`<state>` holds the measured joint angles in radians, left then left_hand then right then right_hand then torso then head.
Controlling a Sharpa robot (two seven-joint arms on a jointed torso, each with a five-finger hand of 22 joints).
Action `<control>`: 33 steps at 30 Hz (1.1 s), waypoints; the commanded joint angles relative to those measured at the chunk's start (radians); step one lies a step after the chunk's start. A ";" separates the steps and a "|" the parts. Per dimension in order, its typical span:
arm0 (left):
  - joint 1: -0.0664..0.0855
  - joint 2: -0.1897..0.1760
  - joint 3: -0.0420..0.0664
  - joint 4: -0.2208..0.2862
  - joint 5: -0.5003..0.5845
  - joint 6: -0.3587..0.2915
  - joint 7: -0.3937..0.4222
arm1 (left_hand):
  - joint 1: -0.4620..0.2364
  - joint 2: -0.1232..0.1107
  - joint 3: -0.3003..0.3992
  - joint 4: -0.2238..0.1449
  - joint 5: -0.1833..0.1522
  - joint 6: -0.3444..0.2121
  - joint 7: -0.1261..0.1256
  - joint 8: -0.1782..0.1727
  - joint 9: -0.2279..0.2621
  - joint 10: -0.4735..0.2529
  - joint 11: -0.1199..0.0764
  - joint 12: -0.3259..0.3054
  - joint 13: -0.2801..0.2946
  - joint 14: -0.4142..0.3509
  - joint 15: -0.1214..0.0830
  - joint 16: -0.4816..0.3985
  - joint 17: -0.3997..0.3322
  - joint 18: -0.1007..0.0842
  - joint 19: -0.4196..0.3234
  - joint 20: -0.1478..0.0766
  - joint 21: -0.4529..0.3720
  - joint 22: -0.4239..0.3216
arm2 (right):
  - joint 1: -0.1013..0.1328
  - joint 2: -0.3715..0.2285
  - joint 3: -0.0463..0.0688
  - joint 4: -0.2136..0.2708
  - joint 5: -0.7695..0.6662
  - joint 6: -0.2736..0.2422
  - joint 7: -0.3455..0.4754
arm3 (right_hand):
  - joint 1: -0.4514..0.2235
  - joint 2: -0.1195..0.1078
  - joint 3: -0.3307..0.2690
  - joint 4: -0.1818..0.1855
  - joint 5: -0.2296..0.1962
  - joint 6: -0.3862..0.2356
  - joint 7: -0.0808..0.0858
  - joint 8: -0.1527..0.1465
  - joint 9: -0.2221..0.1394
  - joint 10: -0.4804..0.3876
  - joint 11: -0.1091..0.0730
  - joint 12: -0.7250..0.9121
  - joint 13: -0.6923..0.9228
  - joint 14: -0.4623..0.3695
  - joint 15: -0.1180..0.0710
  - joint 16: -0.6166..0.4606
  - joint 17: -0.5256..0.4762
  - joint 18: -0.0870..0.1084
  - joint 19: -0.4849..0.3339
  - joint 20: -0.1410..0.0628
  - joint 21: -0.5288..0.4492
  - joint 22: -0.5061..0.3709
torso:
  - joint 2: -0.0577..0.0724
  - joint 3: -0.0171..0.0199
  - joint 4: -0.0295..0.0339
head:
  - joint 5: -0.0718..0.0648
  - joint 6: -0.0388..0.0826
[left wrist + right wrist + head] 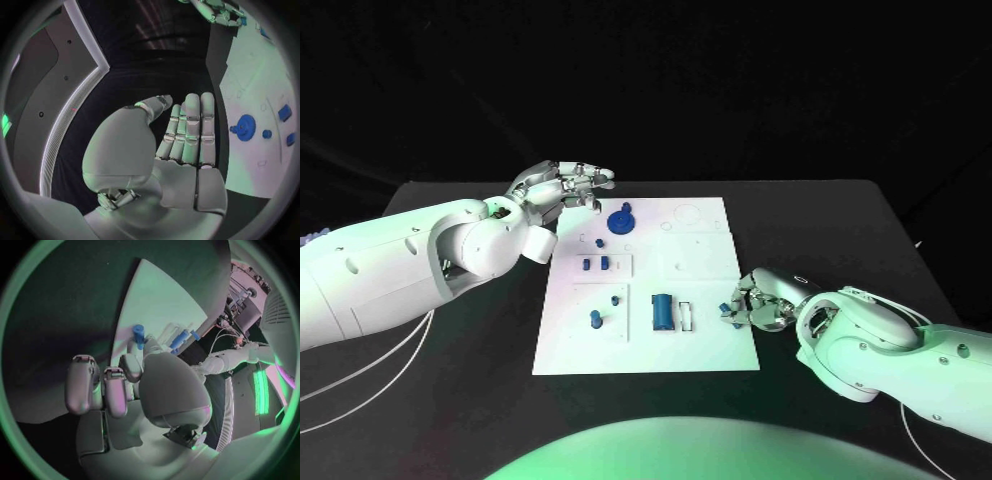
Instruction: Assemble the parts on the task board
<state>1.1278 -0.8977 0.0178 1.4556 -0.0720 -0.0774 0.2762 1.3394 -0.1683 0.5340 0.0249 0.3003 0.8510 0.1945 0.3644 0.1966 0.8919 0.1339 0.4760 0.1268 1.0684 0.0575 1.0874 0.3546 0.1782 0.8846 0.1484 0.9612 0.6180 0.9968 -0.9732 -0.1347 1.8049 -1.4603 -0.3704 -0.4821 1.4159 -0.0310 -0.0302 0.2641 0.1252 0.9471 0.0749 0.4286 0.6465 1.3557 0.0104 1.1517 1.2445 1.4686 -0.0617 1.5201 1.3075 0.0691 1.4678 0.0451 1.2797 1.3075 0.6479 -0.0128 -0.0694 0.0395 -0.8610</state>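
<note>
The white task board [646,345] lies mid-table and shows again in the left wrist view [250,165]. On it are a round blue part [620,219] [245,123], several small blue pegs such as one [596,320], and a blue block [662,312]. My right hand [759,300] [134,382] sits at the board's right edge, fingers curled, pinching a small blue peg [728,309] [138,335] between thumb and finger. My left hand [567,186] [181,145] hovers off the board's far left corner, holding nothing, its fingers stretched out.
A white piece [685,312] lies beside the blue block. Round outlines [689,213] mark the board's far right part. Bare black table [877,230] surrounds the board. The left forearm [387,270] stretches along the table's left side.
</note>
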 commanded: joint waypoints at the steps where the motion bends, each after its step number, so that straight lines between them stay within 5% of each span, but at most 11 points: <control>1: 0.000 0.000 0.001 0.003 -0.002 0.016 0.004 | -0.009 0.002 -0.002 0.007 0.004 -0.006 0.003 0.003 0.001 -0.006 0.001 0.006 -0.001 -0.006 0.000 -0.003 -0.001 0.006 0.002 0.005 -0.003 -0.001 | -0.012 0.007 -0.009 -0.006 -0.057 0.100 -0.035 | 0.044 -0.010 0.014 -0.006 0.014 0.010 -0.002 -0.006 -0.013 0.001 -0.012 0.003 -0.004 0.070 -0.003 -0.001 0.096 -0.013 0.005 0.001 -0.003 0.189 | 0.000 0.0005 -0.0004 | 0.000 -0.002; 6: 0.000 -0.001 0.001 0.004 -0.002 0.016 0.003 | -0.009 0.002 -0.002 0.007 0.004 -0.006 0.003 0.003 0.001 -0.006 0.001 0.006 -0.001 -0.006 0.000 -0.003 -0.001 0.006 0.002 0.005 -0.003 -0.001 | -0.015 0.014 -0.010 -0.003 -0.085 0.124 -0.048 | 0.114 -0.031 0.078 -0.009 0.048 0.030 -0.006 -0.017 -0.022 -0.001 -0.017 -0.002 -0.005 0.070 -0.007 -0.002 0.096 -0.014 0.006 -0.003 -0.003 0.190 | -0.001 0.0013 -0.0021 | 0.001 -0.002; 13: 0.000 -0.002 0.001 0.004 -0.003 0.017 0.003 | -0.009 0.002 -0.002 0.007 0.004 -0.006 0.003 0.003 0.001 -0.006 0.001 0.006 -0.001 -0.006 0.000 -0.003 -0.001 0.006 0.002 0.005 -0.003 -0.001 | -0.017 0.016 -0.010 0.003 -0.091 0.079 -0.062 | 0.150 -0.051 0.240 0.000 0.098 0.048 -0.015 -0.025 -0.025 0.008 -0.025 0.007 0.005 0.071 -0.013 -0.001 0.101 -0.015 0.009 -0.009 0.003 0.192 | -0.001 0.0018 -0.0015 | 0.002 0.002; 18: 0.000 -0.001 0.001 0.004 -0.003 0.017 0.003 | -0.010 0.003 -0.002 0.008 0.004 -0.007 0.002 0.004 0.002 -0.006 0.001 0.007 -0.002 -0.006 0.000 -0.002 -0.001 0.006 0.003 0.005 -0.005 -0.002 | -0.017 0.016 -0.010 0.015 -0.069 0.029 -0.058 | 0.057 -0.131 0.445 -0.016 0.142 0.033 -0.018 0.006 0.020 0.023 -0.028 0.014 0.013 0.072 -0.015 0.000 0.107 -0.017 0.013 -0.011 0.013 0.194 | 0.000 0.0020 -0.0011 | 0.003 0.004; 24: 0.000 -0.001 0.001 0.004 -0.003 0.016 0.003 | -0.010 0.003 -0.002 0.008 0.004 -0.007 0.002 0.004 0.002 -0.006 0.001 0.007 -0.002 -0.006 0.000 -0.002 -0.001 0.006 0.003 0.005 -0.005 -0.002 | -0.010 0.022 -0.009 0.039 -0.015 -0.032 -0.036 | -0.022 -0.152 0.524 -0.041 0.169 0.021 -0.016 0.022 0.045 0.030 -0.026 0.021 0.020 0.073 -0.015 0.001 0.111 -0.017 0.014 -0.011 0.016 0.194 | 0.000 0.0020 -0.0014 | 0.004 0.005; 33: 0.000 0.003 0.001 0.004 -0.003 0.019 0.003 | -0.010 0.003 -0.002 0.008 0.004 -0.007 0.002 0.004 0.002 -0.006 0.001 0.007 -0.002 -0.006 0.000 -0.002 -0.001 0.006 0.003 0.005 -0.005 -0.002 | 0.000 0.057 -0.006 0.050 0.074 -0.071 -0.005 | -0.073 -0.154 0.548 -0.043 0.171 0.020 -0.017 0.027 0.053 0.036 -0.026 0.029 0.027 0.074 -0.015 0.002 0.114 -0.018 0.015 -0.011 0.020 0.195 | 0.001 0.0016 0.0019 | 0.001 0.004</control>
<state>1.1277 -0.8974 0.0178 1.4565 -0.0723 -0.0762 0.2749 1.3394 -0.1683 0.5311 0.0278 0.3003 0.8510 0.1945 0.3643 0.1974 0.8919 0.1339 0.4800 0.1269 1.0684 0.0575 1.0874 0.3548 0.1782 0.8846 0.1484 0.9612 0.6164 0.9970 -0.9200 -0.1413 1.8559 -1.4426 -0.4189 -0.5045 1.3537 -0.1859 0.4424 0.2908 0.2926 0.9675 0.0648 0.4499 0.6967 1.3879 -0.0175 1.1773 1.2698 1.4682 -0.0702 1.5201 1.3075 0.0691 1.4640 0.0413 1.2951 1.3080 0.6486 -0.0109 -0.0693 0.0409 -0.8558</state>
